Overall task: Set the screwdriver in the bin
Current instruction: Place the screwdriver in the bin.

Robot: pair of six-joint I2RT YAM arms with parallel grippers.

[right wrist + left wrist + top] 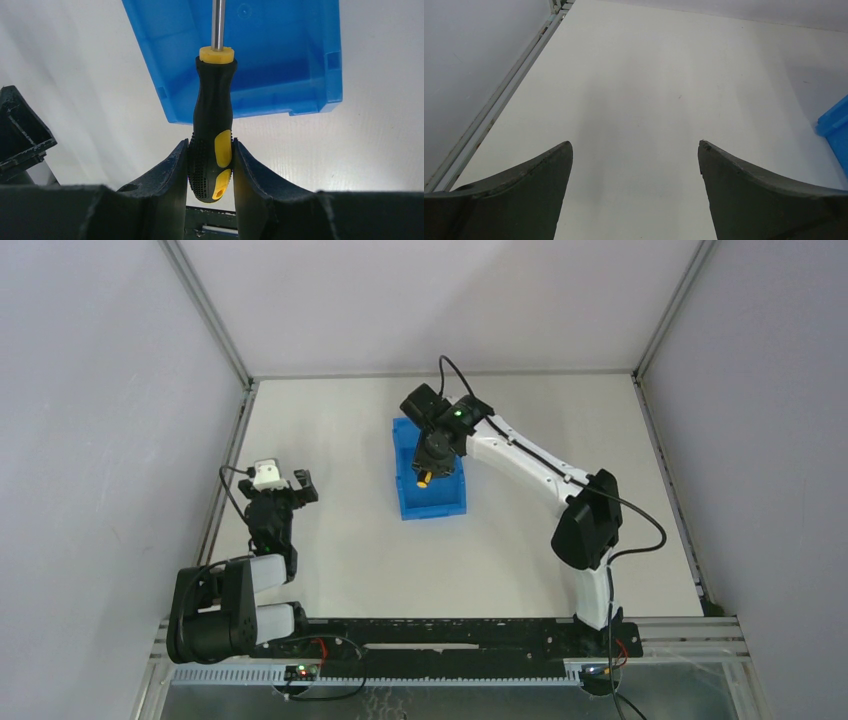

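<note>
The blue bin [432, 492] sits mid-table; it also shows in the right wrist view [280, 55] and a corner of it in the left wrist view [836, 131]. My right gripper [210, 146] is shut on the screwdriver [212, 120], gripping the butt of its black and yellow handle. The metal shaft points out over the bin's inside. In the top view the right gripper [430, 465] hangs above the bin with the yellow handle end [424, 479] showing. My left gripper [635, 145] is open and empty above bare table, left of the bin, also seen from above [283, 485].
The white table [340, 550] is walled by grey panels with metal frame rails [222, 490] along the left and right edges. A black part of the left arm shows at the left of the right wrist view.
</note>
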